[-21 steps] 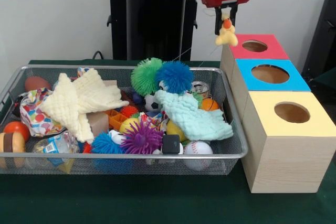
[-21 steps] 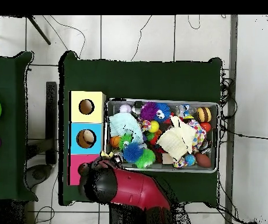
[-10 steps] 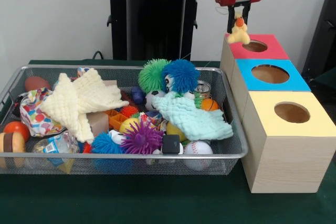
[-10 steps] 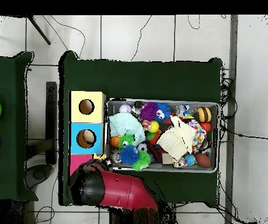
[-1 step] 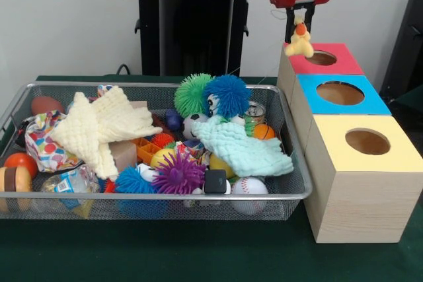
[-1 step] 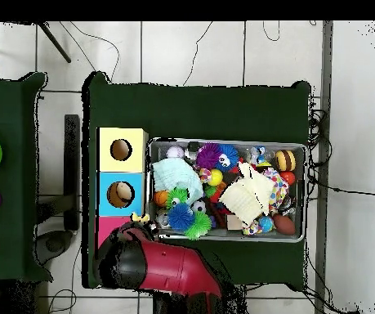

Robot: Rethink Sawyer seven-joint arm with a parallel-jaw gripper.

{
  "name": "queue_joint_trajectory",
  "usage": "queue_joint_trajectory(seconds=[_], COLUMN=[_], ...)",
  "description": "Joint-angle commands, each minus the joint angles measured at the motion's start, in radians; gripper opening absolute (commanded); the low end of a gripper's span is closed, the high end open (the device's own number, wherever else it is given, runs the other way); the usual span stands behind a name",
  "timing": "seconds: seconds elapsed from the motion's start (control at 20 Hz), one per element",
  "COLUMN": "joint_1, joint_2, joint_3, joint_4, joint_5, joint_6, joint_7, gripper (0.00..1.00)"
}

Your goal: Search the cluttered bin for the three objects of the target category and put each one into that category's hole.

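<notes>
At the 1 o'clock position of the front view, the hand (image 5: 301, 23) hangs above the near-left edge of the red-topped box (image 5: 323, 59). Its fingers are closed on a small yellow plush duck (image 5: 299, 43), which dangles free and touches nothing else.

Progress, as judged from this moment:
1. One target object, the plush duck, is out of the wire bin (image 5: 299, 193) and is carried at the row of boxes.
2. Release has not taken place. The duck hangs at the 9 o'clock side of the red box's hole (image 5: 321, 58), not centred over it.
3. Whether any object already lies inside a box cannot be told; in the overhead view the blue box's hole (image 6: 120, 195) shows a pale patch that cannot be identified.
4. The bin remains heavily loaded: spiky balls, two cloths, a baseball (image 5: 249, 186) and a can (image 5: 252, 111) are among the contents. Further searching is likely required.

Next move, as a judgement: shift the hand toward 3 o'clock until the duck hangs over the red hole, then open. A soft dangling body may catch on the rim.
</notes>
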Motion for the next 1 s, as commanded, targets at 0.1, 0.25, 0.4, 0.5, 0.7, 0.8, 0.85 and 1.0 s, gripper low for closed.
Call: queue_joint_trajectory(seconds=[0.1, 0.25, 0.4, 0.5, 0.7, 0.8, 0.85, 1.0], joint_1=[-0.042, -0.051, -0.060, -0.067, -0.073, -0.070, -0.068, -0.063], joint_2=[0.011, 0.013, 0.014, 0.016, 0.024, 0.023, 0.025, 0.024], joint_3=[0.053, 0.062, 0.072, 0.079, 0.092, 0.094, 0.093, 0.095], joint_4=[0.054, 0.058, 0.066, 0.078, 0.101, 0.111, 0.115, 0.129], joint_5=[0.031, 0.030, 0.030, 0.028, 0.024, 0.021, 0.020, 0.020], joint_6=[-0.063, -0.071, -0.080, -0.098, -0.140, -0.156, -0.162, -0.184], joint_7=[0.219, 0.215, 0.214, 0.216, 0.229, 0.235, 0.238, 0.246], gripper=[0.00, 0.00, 0.00, 0.00, 0.00, 0.00, 0.00, 0.00])
